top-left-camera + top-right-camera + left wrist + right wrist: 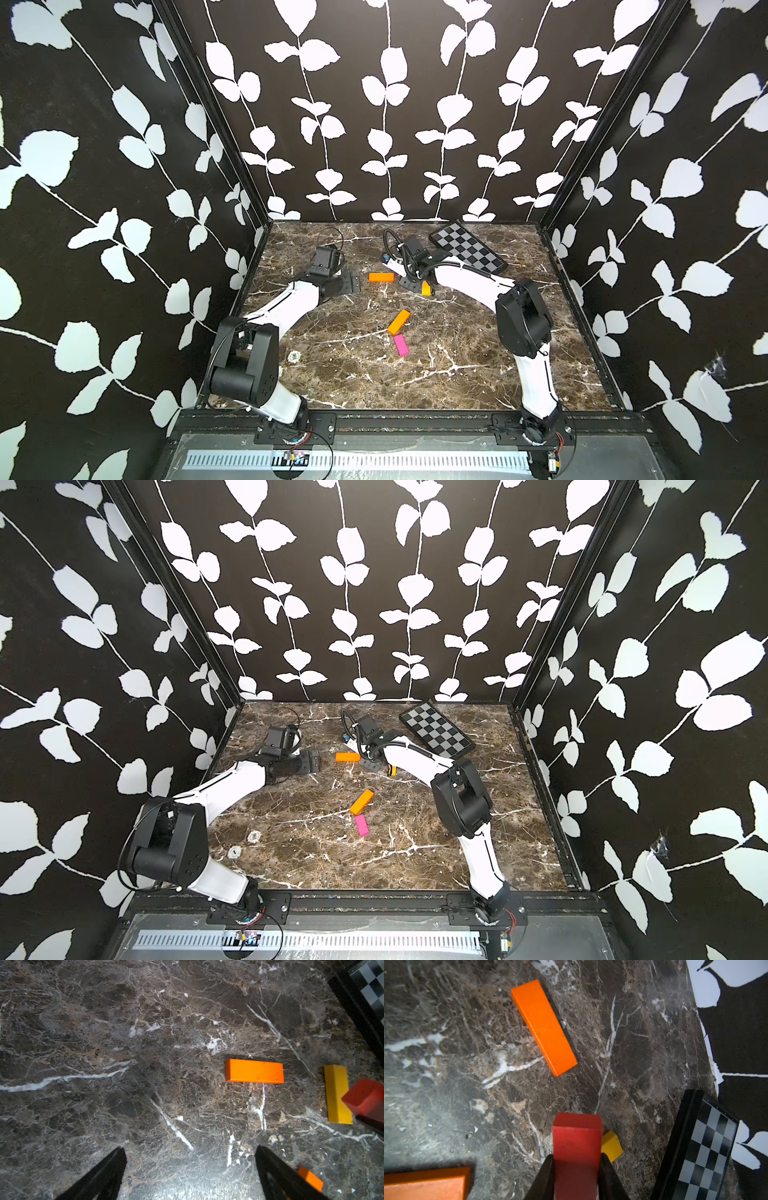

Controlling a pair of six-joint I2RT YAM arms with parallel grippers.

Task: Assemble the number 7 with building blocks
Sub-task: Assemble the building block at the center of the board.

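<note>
- left arm (291,299), right arm (536,374): white link shells, bulky black joint housings
- right arm: ribbed black cable (469,267) along forearm
- left pincer (189,1147): black tapered fingers
- base plates (322,426): black, screwed; thin wires there, possibly red

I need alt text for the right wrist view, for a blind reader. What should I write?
The right end effector grips a red block over a marble table. An orange block lies flat beyond it, a yellow block shows partly behind the red one, and a checkered board lies nearby.
</note>
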